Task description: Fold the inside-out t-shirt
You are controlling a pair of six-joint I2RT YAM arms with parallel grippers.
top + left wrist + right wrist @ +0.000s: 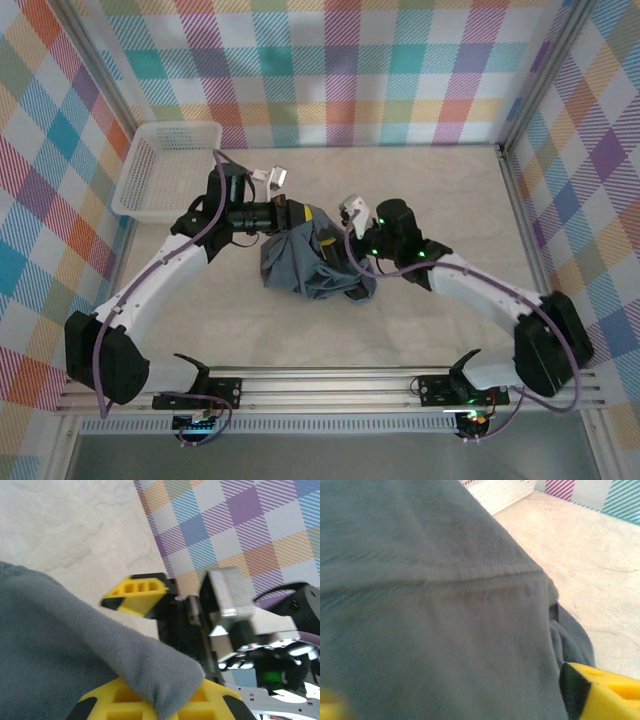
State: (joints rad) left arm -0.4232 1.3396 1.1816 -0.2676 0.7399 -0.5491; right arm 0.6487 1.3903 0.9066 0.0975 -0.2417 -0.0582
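The dark slate-grey soft-fabric t-shirt (300,268) lies bunched in the middle of the worktop (440,190). The left gripper (132,652) pinches a fold of it. The right gripper (460,702) stands wide, with fabric draped across it.

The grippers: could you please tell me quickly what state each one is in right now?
Left gripper: closed on a fold of the t-shirt.
Right gripper: open, with t-shirt fabric lying between its spread fingers.

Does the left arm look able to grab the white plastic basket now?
Probably not: the left tool is shut on the dark grey fabric t-shirt, though the white plastic basket sits nearby, unblocked.
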